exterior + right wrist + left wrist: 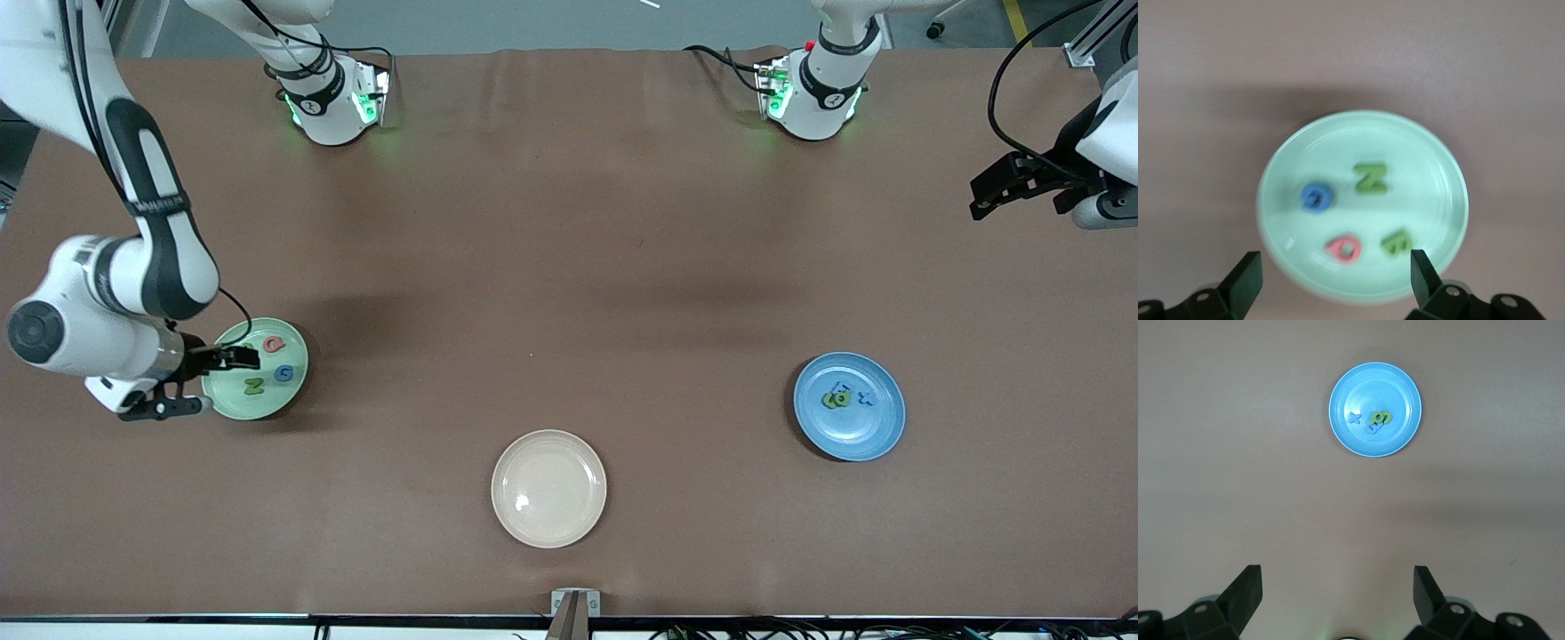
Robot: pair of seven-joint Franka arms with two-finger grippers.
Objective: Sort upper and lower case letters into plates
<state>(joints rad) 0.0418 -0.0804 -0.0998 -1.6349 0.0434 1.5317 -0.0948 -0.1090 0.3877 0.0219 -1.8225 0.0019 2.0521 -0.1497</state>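
The mint green plate (267, 409) lies toward the right arm's end of the table. It holds a green N (1370, 178), a blue letter (1317, 198), a pink letter (1345, 248) and a second green letter (1397, 241). My right gripper (233, 381) hangs open just over that plate's edge, with nothing between its fingers. The blue plate (853, 436) lies toward the left arm's end and carries a green letter (836, 399) and small blue letters (864, 397). My left gripper (982, 197) waits open in the air, well away from the blue plate (1375, 387).
A cream-beige plate (548, 488) with nothing in it sits between the two coloured plates, nearer to the front camera. The brown table (569, 267) stretches bare between the plates and the arm bases.
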